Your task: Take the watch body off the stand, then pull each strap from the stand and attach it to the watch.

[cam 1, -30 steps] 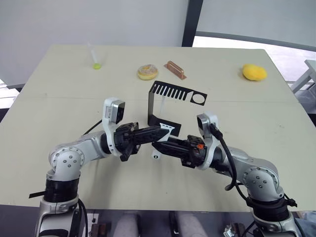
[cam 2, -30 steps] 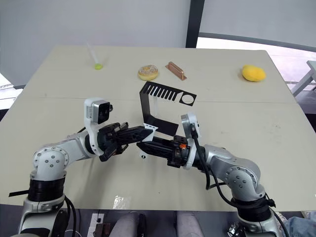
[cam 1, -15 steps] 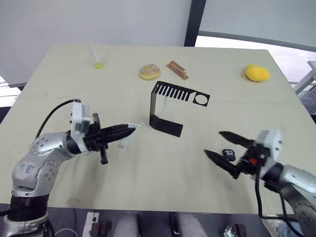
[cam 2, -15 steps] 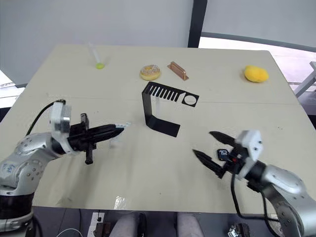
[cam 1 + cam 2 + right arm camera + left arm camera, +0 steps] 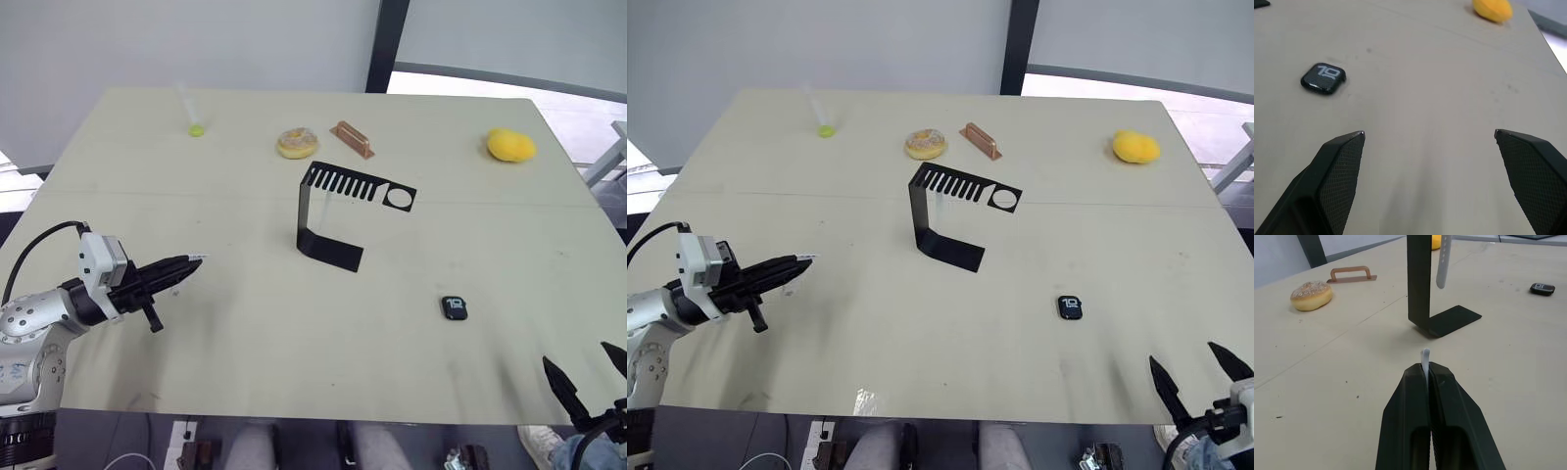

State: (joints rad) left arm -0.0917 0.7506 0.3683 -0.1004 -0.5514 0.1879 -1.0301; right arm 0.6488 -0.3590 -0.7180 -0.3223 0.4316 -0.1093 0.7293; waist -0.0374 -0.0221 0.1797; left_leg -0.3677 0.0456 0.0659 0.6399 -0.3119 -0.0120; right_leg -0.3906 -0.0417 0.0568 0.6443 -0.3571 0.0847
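So the watch [image 5: 1071, 306] sits flat on the bench [image 5: 921, 343], right of the stand [image 5: 945, 215]. Left end effector [image 5: 1425, 377] pinches a strap [image 5: 1425, 357] by a sliver, right end effector [image 5: 1429, 137] spread wide. Strap could easily slip out.

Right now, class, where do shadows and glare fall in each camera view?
Left eye view: daylight blows out the strip beyond the table at far right; the stand casts barely any shadow. Left wrist view: a soft shadow hugs the stand's base. Right wrist view: a small glint on the watch body's lower edge; a faint shadow lies ahead of the open right pincer.
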